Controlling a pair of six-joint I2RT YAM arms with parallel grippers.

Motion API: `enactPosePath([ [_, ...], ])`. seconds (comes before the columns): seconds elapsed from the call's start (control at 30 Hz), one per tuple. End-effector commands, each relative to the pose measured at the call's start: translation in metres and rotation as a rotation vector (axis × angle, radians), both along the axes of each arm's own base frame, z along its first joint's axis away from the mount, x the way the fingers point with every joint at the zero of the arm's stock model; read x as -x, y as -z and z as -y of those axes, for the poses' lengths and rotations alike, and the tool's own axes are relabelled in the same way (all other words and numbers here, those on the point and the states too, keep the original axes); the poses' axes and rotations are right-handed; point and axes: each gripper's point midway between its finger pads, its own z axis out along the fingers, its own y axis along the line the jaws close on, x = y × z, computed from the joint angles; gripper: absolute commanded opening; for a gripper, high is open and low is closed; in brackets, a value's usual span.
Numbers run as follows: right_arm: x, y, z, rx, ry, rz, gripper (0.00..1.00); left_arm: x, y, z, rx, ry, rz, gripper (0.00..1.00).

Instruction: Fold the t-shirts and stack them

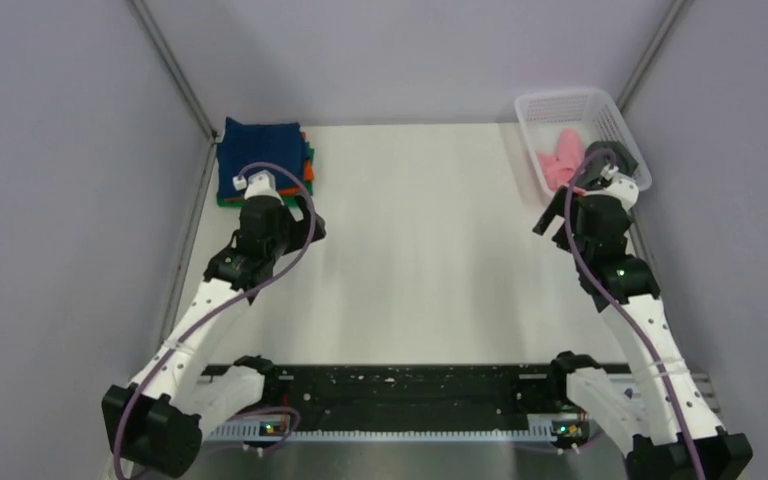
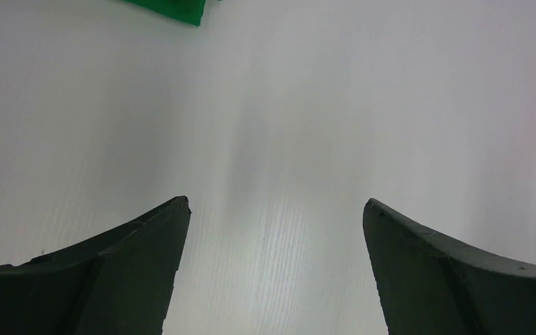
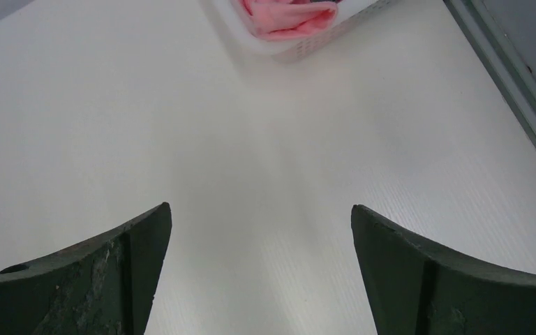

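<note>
The right gripper (image 3: 260,209) hangs just on the near side of the white mesh basket (image 1: 560,97). Its fingers are spread wide over the bare table (image 1: 410,250) and hold nothing. Well to the left of the basket, the left gripper (image 2: 276,206) is likewise spread wide and empty above the tabletop.

Inside the basket lies a crumpled pink shirt (image 1: 560,165) with a dark grey cloth (image 1: 615,155) at its right side. In the top view the right arm's wrist covers the basket's near corner and part of that cloth.

Far left of the basket, level with it, sits the folded stack. A navy shirt (image 1: 258,150) is on top, with the edges of an orange shirt (image 1: 309,172) and a green shirt (image 2: 174,8) beneath. The left wrist hides the stack's near edge.

Only the right wrist view shows the basket's near wall. The left wrist view catches only the green corner.
</note>
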Motion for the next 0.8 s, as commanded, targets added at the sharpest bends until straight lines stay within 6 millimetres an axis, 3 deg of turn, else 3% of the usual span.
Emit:
enactPosePath([
  [0.0,-0.017,-0.031,-0.001,-0.022,0.025,0.119,0.99,-0.005,-0.023,0.005,0.046,0.023,0.154,0.99],
  [0.2,-0.047,-0.068,0.0,0.028,0.017,0.161,0.99,-0.006,-0.006,0.002,0.056,-0.001,0.179,0.99],
  [0.3,-0.069,-0.077,0.003,0.042,0.031,0.125,0.99,-0.006,0.0,-0.002,0.043,-0.024,0.165,0.99],
  [0.43,-0.105,-0.082,0.029,0.073,0.089,0.065,0.99,-0.006,-0.001,-0.002,0.053,-0.025,0.181,0.99],
  [0.57,-0.149,-0.075,0.063,0.036,0.105,-0.011,0.99,-0.003,-0.006,0.006,0.082,0.015,0.192,0.99],
  [0.77,-0.206,-0.03,0.134,0.139,0.266,-0.233,0.99,-0.008,0.008,-0.004,0.058,-0.041,0.228,0.99],
])
